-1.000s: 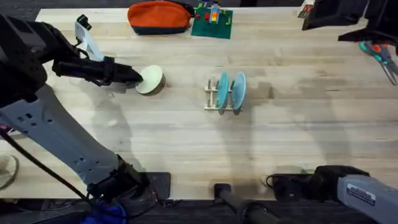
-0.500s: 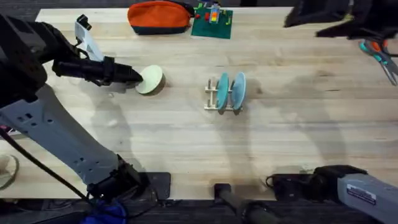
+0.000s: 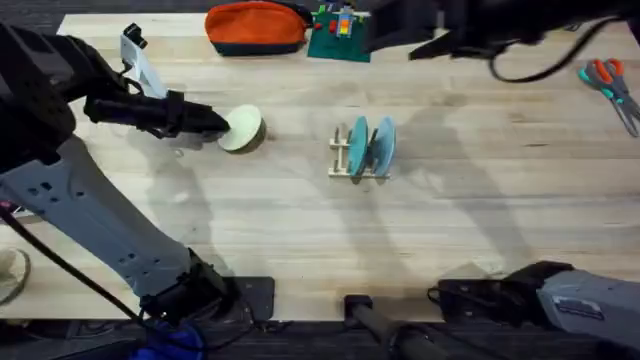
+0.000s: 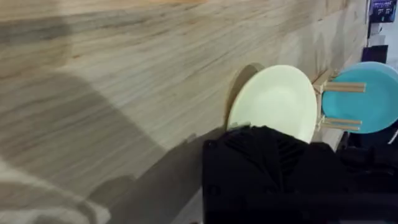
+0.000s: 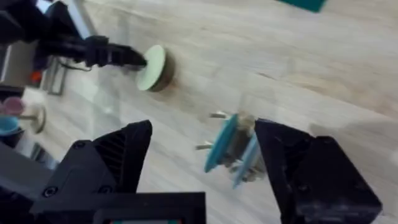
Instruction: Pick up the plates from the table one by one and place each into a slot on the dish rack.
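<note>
Since the left claw point(image 3: 224, 124) has the cream-green plate point(image 3: 243, 127) pinched by its left edge and tilted up off the table point(image 3: 300, 230), I'd keep it upright and slide right into a free slot of the dish rack point(image 3: 358, 150), left of two blue plates point(image 3: 372, 145). Right claw point(image 5: 202, 155) hovers open beyond the rack, near the table's far edge.

Even, bright light falls from above on the tabletop point(image 3: 300, 230), with no hard glare. Soft grey shadows spread across the wood at 3 o'clock of the dish rack point(image 3: 361, 150) in the overhead view, and a small dark one hugs the cream-green plate point(image 3: 241, 128). The right arm shows as a dark, smeared band along 12 to 2 o'clock. The right wrist view is motion-blurred throughout; the left claw's point(image 4: 273, 171) fingers are out of focus.
</note>
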Available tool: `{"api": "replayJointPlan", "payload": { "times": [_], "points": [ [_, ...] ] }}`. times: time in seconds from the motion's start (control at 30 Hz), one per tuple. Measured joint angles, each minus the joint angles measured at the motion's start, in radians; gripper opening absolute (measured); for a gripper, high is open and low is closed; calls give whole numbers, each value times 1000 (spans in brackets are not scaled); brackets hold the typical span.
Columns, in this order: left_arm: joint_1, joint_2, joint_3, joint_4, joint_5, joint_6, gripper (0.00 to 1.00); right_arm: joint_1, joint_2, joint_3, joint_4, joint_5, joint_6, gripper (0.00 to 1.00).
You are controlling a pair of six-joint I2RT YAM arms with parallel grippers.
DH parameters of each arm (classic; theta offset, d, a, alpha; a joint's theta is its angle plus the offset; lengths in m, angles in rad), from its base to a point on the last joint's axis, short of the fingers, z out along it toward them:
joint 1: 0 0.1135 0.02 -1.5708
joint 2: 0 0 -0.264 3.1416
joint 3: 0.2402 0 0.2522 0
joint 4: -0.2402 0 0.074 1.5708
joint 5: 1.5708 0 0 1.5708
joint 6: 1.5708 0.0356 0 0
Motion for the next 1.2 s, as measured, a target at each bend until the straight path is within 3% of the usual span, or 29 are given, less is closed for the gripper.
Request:
{"api": "replayJointPlan", "payload": {
  "times": [0.33,0.7,1.2],
  "points": [
    [0,0,0,0,0,0,41,64,72,0,21,-4,172,993],
    [0,0,0,0,0,0,41,148,90,3,200,-7,148,993],
    [0,0,0,0,0,0,41,201,382,28,299,-137,136,992]
  ]
}}
